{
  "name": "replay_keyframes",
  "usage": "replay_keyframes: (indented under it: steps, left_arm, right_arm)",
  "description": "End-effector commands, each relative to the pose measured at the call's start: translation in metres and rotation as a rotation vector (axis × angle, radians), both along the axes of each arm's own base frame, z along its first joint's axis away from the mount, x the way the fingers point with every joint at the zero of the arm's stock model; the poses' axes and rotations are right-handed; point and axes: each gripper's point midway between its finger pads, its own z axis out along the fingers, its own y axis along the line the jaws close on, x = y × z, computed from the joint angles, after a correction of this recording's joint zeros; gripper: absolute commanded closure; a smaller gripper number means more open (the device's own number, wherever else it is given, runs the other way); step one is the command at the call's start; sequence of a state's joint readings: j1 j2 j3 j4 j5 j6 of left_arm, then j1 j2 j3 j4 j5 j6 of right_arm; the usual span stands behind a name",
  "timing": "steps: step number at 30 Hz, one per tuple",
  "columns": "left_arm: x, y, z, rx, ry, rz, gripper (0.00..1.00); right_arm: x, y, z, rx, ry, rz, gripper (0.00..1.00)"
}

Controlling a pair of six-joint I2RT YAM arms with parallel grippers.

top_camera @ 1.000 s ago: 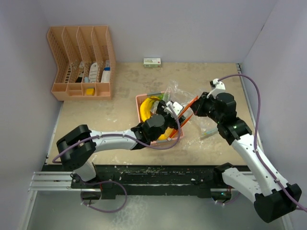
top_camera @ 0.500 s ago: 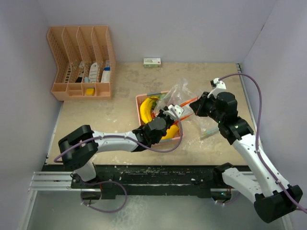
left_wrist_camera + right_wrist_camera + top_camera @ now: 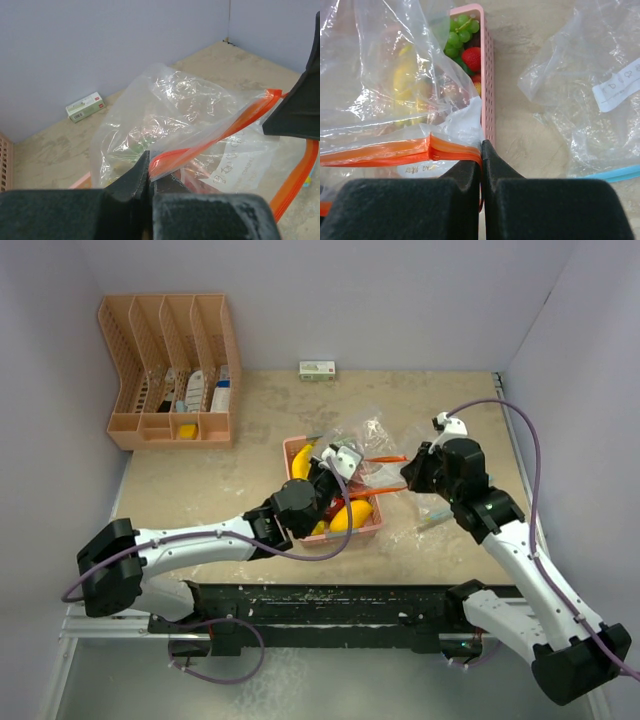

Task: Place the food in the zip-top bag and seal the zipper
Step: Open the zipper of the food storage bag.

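**Tabletop** [image 3: 210,490]: one flat, beige, mottled surface, closed in on three sides by plain pale lilac walls [image 3: 400,300].

**Rack** [image 3: 170,360]: one, of peach lattice plastic with four upright slots, seen far beyond and to the left of the left gripper [image 3: 342,465].

**Zip-top bag** [image 3: 175,100]: one, of clear crinkled film, edged by an orange zipper strip [image 3: 225,127] and stretched between the two pairs of fingers.

**Second bag** [image 3: 600,100]: one, of clear film with a blue zipper and a white label, laid flat to the right of the basket.

**Basket** [image 3: 488,75]: one, pink, perforated and rectangular, set beneath the left fingertips.

**Grippers**: two. The left fingers [image 3: 125,185] are clenched on one end of the orange strip, and the right fingers [image 3: 465,175] are pinched tight on the other end.

**Food** [image 3: 350,516]: held in the basket, under the bag. One curved banana [image 3: 303,457], one smooth mango [image 3: 357,512], one bunch of green grapes [image 3: 457,32] and one strawberry [image 3: 473,57] are counted.

**Box** [image 3: 85,106]: one, small, white and green, placed against the far wall beyond the fingers.
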State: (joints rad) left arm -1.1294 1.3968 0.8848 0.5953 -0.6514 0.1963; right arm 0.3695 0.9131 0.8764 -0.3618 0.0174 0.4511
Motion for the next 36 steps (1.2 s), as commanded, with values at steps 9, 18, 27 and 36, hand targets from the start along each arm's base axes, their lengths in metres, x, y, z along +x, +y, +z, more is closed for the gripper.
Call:
replay_keyframes:
  steps: [9, 18, 27, 36]
  left_arm:
    - [0.028, 0.064, 0.048, -0.221, -0.021, 0.195, 1.00]
    - [0.031, 0.057, 0.056, -0.196, -0.044, 0.168, 1.00]
    - [0.014, 0.104, 0.102, -0.214, -0.093, 0.246, 1.00]
    - [-0.004, 0.177, 0.114, -0.079, -0.088, 0.556, 1.00]
  right_arm:
    - [-0.005, -0.051, -0.037, -0.147, 0.091, -0.230, 0.88]
    - [-0.027, 0.043, 0.089, 0.217, -0.332, 0.308, 0.39]
    - [-0.086, 0.067, 0.162, 0.356, -0.563, 0.588, 0.22]
    - [-0.067, 0.070, 0.142, 0.357, -0.480, 0.546, 0.22]
